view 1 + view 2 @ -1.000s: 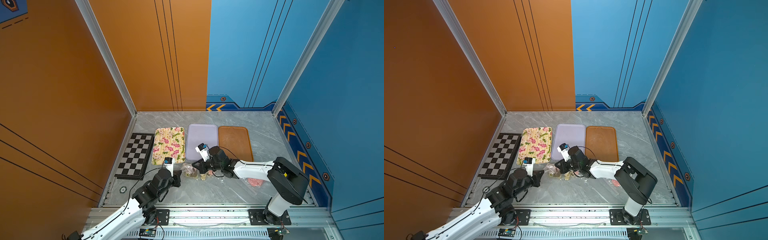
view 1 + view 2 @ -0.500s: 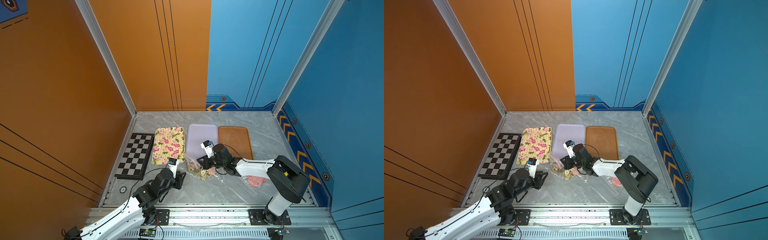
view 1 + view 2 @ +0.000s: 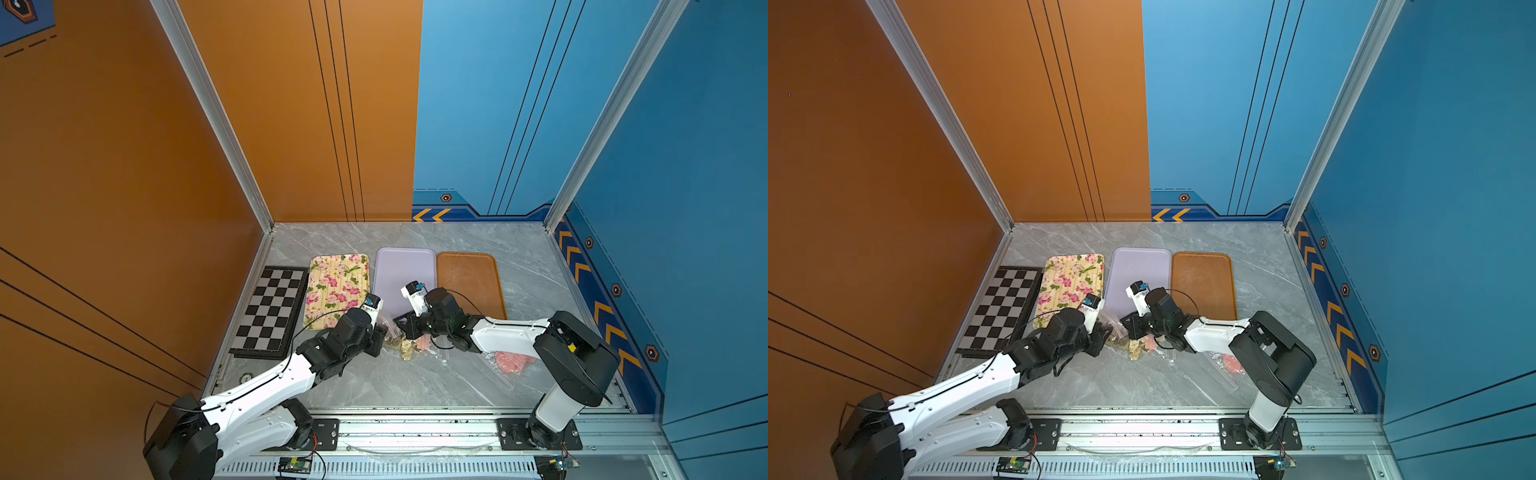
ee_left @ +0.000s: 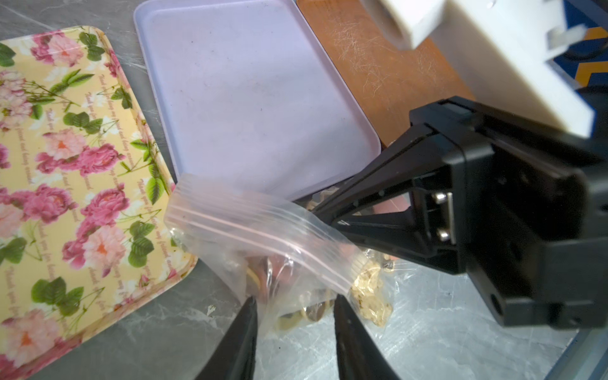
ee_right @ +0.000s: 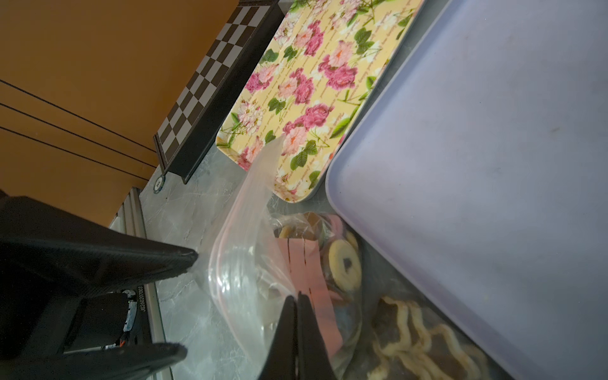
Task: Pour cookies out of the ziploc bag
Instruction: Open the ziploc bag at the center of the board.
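Left gripper (image 4: 294,297) is now closing, partway open, astride the ziploc bag (image 4: 250,227), while the right gripper (image 5: 296,297) stays pinched on it; cookies (image 5: 345,263) seemingly still bagged.

To my left stands a plain orange left wall (image 3: 124,166) crossed by thin dark lines. The far wall (image 3: 311,124) is orange on its left half and blue on its right. The right wall (image 3: 685,208) is blue all over. Pale metal posts (image 3: 216,124) run up both far corners. Yellow chevrons (image 3: 432,215) mark a dark band low on the far and right walls. The surface (image 3: 415,382) is grey veined marble, evenly lit, and a metal rail (image 3: 415,428) edges its near side.
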Motion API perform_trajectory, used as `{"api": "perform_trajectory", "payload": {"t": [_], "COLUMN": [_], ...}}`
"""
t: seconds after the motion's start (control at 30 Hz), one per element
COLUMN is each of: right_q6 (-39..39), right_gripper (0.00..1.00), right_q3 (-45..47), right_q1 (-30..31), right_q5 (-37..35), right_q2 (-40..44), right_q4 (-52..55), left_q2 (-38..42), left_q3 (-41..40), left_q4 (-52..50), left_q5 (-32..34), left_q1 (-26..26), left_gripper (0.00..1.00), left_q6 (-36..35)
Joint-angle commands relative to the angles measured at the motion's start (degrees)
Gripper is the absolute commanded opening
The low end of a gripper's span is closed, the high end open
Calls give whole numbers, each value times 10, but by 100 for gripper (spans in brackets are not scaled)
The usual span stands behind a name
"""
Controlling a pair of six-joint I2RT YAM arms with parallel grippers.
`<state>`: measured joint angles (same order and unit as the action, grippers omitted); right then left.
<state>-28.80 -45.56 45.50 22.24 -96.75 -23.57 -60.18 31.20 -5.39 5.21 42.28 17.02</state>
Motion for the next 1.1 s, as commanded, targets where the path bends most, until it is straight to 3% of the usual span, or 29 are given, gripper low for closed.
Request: {"api": "perform_trajectory", "payload": {"t": [0.0,0.07,0.2,0.23,0.37,0.67,0.87,0.97,1.0,1.07], "right_q6": [6,6,6,7,10,3,1,0,0,0], "right_gripper": [0,0,0,0,0,0,0,0,0,0], "right_q3": [-8,-8,-9,-9,-9,-10,-9,-7,-7,-6], "right_q1": [4,6,6,6,6,0,-4,-3,-2,-1], "right_q5": [8,10,15,16,14,-10,-26,-17,-13,-1], "right_q2": [-8,-7,-10,-10,-8,-10,-8,-7,-7,-8], "right_q4": [5,3,1,0,3,23,36,26,23,11], "left_q2": [-25,-39,-55,-53,-25,97,134,139,141,138], "left_q3": [25,32,39,36,13,-57,-88,-94,-98,-98], "left_q4": [-4,1,0,2,5,-45,-49,-21,0,38], "left_q5": [-24,-31,-36,-36,-16,97,117,61,31,-20], "left_q1": [-9,-11,-11,-10,-9,-10,-12,-12,-12,-6], "left_gripper": [39,35,2,0,0,0,0,0,5,24], "left_q6": [-31,-36,-36,-35,-24,57,79,59,49,32]}}
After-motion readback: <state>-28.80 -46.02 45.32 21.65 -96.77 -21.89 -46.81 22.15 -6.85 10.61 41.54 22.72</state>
